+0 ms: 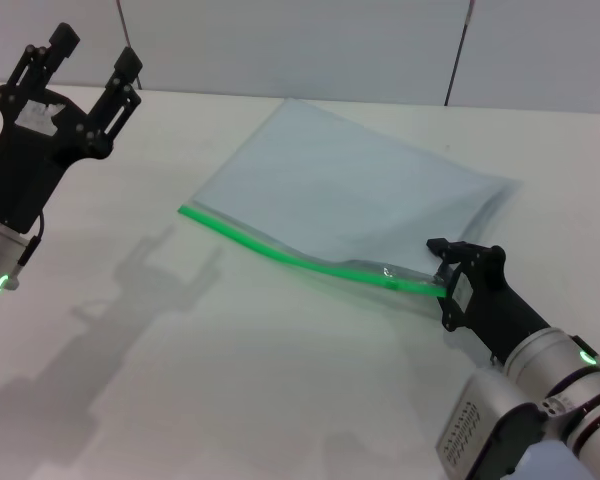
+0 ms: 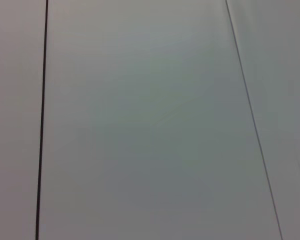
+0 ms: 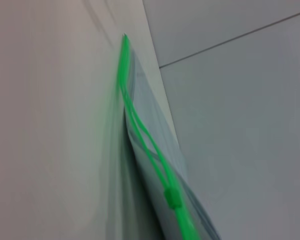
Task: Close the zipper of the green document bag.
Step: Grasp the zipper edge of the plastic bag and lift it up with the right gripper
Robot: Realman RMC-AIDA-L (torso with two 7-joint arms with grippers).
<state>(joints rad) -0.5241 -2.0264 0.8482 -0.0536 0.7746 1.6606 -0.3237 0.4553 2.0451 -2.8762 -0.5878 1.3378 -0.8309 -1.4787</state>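
My right tool pinches the zipper end; its slider sits near that end, tracks beyond still parted. Left tool spread wide, idle.

green document bag: translucent smooth plastic | zipper: glossy plastic | table: matt white

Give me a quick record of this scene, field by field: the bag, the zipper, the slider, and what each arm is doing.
bag: flat on the white table, translucent pale blue-grey
zipper: green strip along the near long edge; its two tracks gape apart in the right wrist view, so not closed
slider: small green tab near the right end of the strip
right tool: at the zipper's right end; grip unclear
left tool: raised at far left, open, away from the bag
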